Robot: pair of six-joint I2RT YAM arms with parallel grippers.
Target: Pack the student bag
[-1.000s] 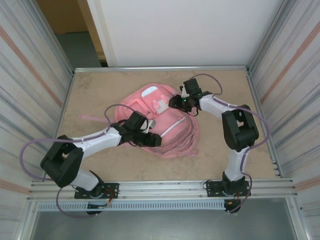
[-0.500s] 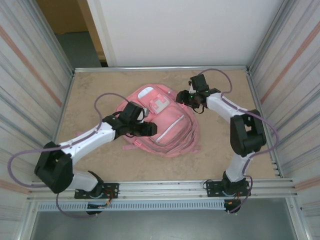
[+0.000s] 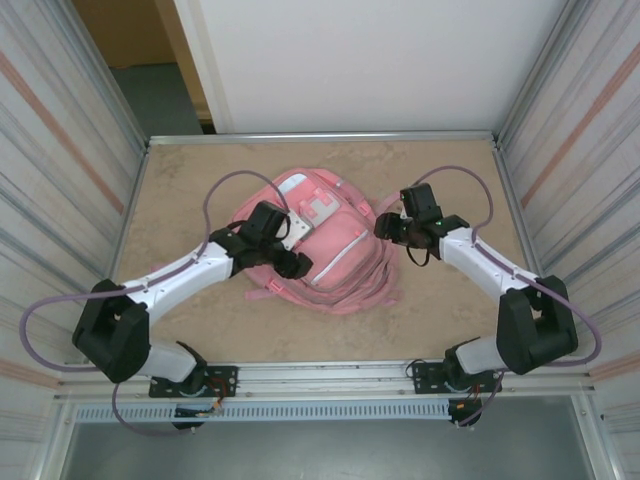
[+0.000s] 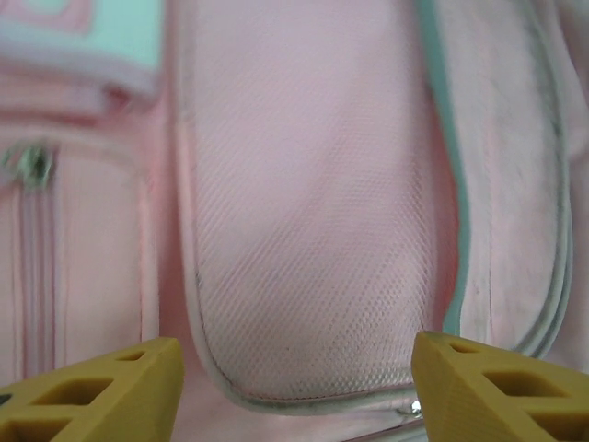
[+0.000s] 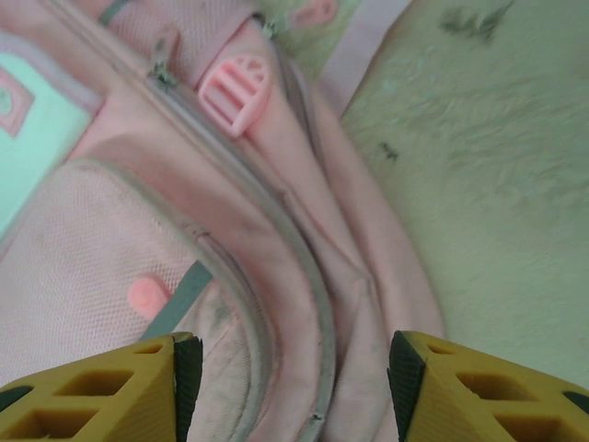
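Left gripper (image 4: 294, 373) and right gripper (image 5: 287, 366) hover, jaws spread and empty, over the student bag (image 3: 345, 272).

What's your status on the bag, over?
Left end effector open over pink backpack. Right end effector open at its edge. Backpack flat on table. Nothing blocking.

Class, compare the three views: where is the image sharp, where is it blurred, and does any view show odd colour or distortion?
Top external: sharp and evenly lit, no harsh shadow around the bag, side walls splay outwards. Left wrist: mesh weave crisp mid-frame, upper left corner blurred. Right wrist: table looks greenish, whole frame slightly soft.
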